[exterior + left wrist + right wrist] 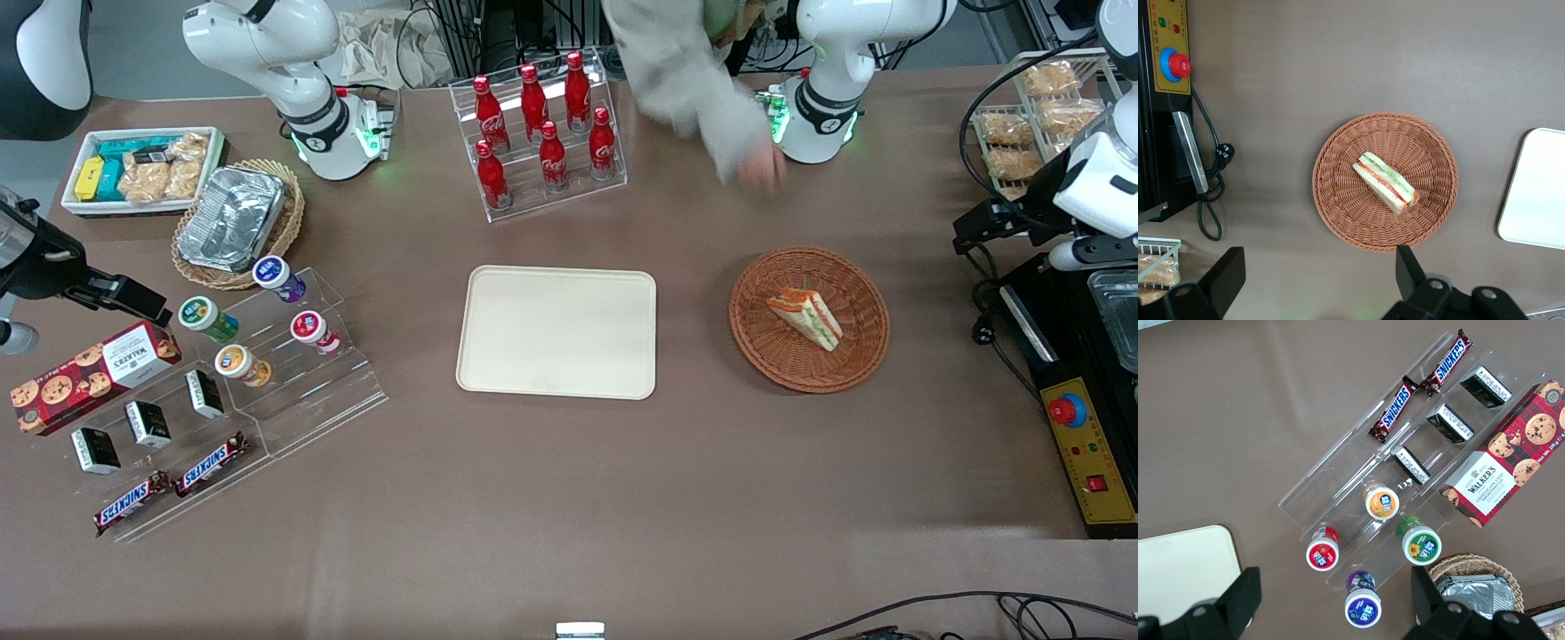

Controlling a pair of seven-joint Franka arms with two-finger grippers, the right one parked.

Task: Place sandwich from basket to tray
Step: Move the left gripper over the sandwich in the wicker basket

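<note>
So my gripper (1318,280) hangs high above the tabletop, fingers (1408,267) spread wide and empty. Below, the sandwich (1383,181) lies in the basket (1338,207), seemingly slanted across my fingers' line; the tray (556,332) waits beside.

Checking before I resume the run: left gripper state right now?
Left gripper: open, holding nothing, hovering above the table beside the basket; sandwich lies in the basket, untouched.

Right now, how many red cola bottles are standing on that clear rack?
6 red bottles on the clear stepped rack: three on the higher step, three on the lower step. None seems hidden. The tool hangs open above the basket.
</note>
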